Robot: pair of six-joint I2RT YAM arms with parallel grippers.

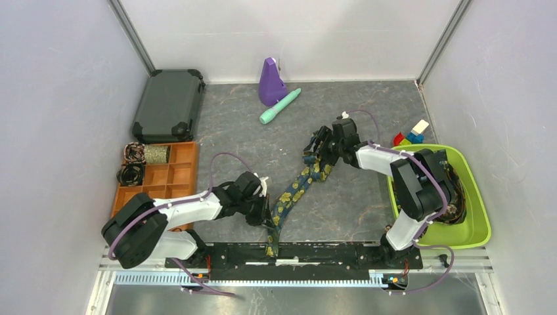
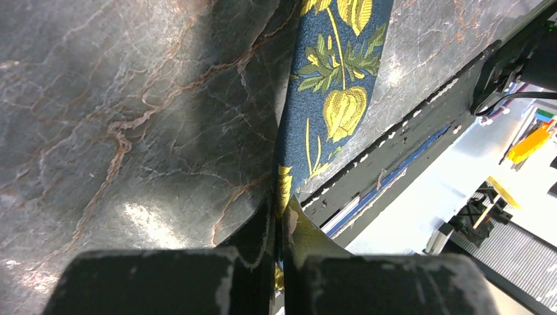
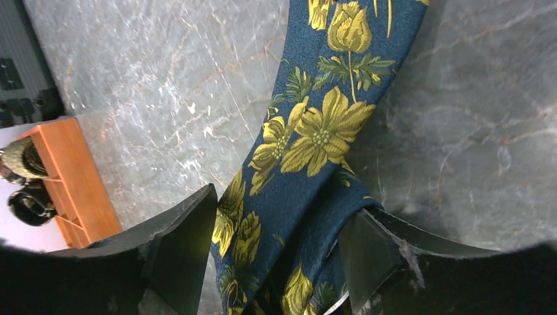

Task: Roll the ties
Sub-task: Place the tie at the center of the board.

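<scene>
A: Left wrist view: the left gripper (image 2: 282, 213) is pinching the navy floral tie (image 2: 335, 85) at its narrow part, low over the table (image 2: 131, 98).
B: The right gripper (image 3: 282, 210) is standing spread, straddling the tie's far end.
A: The orange tray (image 1: 184, 172) is holding three rolled ties (image 1: 134, 153); the green bin (image 1: 484, 220) is holding dark fabric, uncountable.

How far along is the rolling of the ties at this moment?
Done: coiled ties sit in the orange tray. In hand: the navy floral tie is stretched out unrolled, with the left gripper shut near its narrow end and the right gripper open around the wide end. Left: rolling this tie, and probably the dark fabric in the green bin, which is partly hidden.
</scene>
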